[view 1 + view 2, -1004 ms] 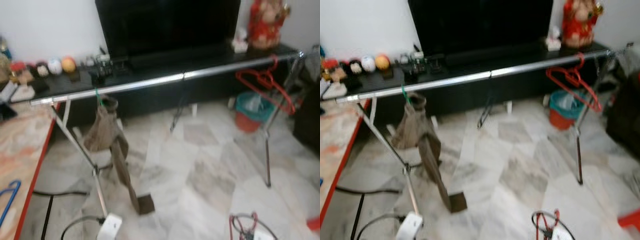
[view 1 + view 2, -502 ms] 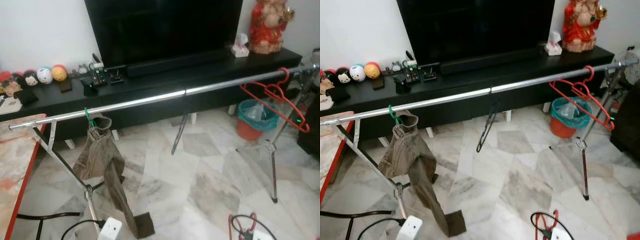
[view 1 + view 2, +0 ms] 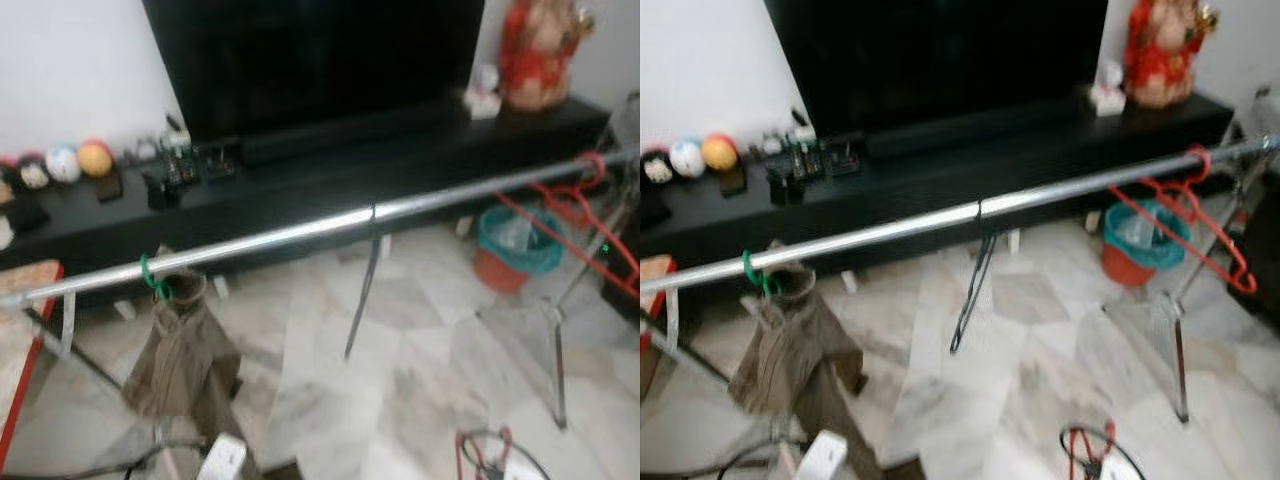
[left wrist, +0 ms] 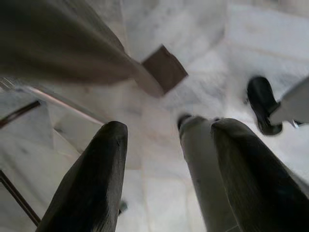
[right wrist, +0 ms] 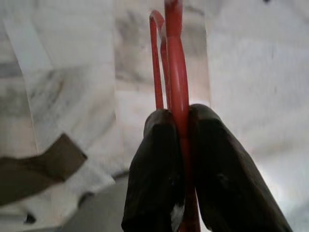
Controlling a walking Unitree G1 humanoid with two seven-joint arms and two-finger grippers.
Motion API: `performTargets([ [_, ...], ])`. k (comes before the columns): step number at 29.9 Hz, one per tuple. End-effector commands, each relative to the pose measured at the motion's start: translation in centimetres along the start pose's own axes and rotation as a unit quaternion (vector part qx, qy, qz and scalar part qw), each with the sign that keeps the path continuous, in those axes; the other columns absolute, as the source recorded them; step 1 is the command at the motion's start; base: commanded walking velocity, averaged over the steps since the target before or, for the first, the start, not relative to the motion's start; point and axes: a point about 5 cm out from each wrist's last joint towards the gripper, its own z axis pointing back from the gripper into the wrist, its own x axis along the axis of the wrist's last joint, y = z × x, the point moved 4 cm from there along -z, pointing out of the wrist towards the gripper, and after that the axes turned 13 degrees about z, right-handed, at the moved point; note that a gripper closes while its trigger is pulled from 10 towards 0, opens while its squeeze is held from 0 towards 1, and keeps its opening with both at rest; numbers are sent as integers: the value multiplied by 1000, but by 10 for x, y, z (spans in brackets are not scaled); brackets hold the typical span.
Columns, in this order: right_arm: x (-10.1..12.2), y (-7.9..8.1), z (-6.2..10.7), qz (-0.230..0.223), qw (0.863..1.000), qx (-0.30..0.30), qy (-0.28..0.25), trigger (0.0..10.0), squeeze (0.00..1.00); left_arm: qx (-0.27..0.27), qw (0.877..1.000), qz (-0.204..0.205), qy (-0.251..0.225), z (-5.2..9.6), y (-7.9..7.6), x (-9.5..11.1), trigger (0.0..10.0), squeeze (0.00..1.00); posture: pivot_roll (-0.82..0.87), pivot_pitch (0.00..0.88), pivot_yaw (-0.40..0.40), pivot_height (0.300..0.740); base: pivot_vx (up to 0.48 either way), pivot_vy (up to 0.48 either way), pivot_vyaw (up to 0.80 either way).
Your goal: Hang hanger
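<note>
A long silver clothes rail (image 3: 300, 232) crosses the room in front of me. Brown trousers (image 3: 180, 350) hang from a green hanger (image 3: 152, 280) near its left end. Red hangers (image 3: 580, 215) hang at its right end. In the right wrist view my right gripper (image 5: 186, 121) is shut on a red hanger (image 5: 176, 58), whose thin bar runs out between the fingers above the marble floor. My left gripper (image 4: 169, 169) is open with nothing held, hanging low beside the trousers' leg (image 4: 58, 43).
A black TV stand (image 3: 300, 180) with small figures stands behind the rail, a red statue (image 3: 535, 50) at its right end. A teal bin (image 3: 515, 235) sits under the rail's right side. Cables (image 3: 485, 455) and a white part of my own arm show low in the head view. A red-edged table (image 3: 20, 330) stands at left.
The whole picture has shifted: the rail now sits lower and nearer, so the camera has moved. The hangers and trousers stay where they were on the rail.
</note>
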Motion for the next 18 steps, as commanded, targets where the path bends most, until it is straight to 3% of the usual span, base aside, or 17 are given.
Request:
performTargets([
  [1,0,14,0,-2,1000,15,0,10000,0,19,1000,-4,18,4,13,-11,10000,0,-95,6,56,740,0,0,0],
  [18,-2,10,0,9,1000,16,6,10000,0,27,999,3,32,4,12,-21,10000,0,-96,4,50,740,0,0,0],
])
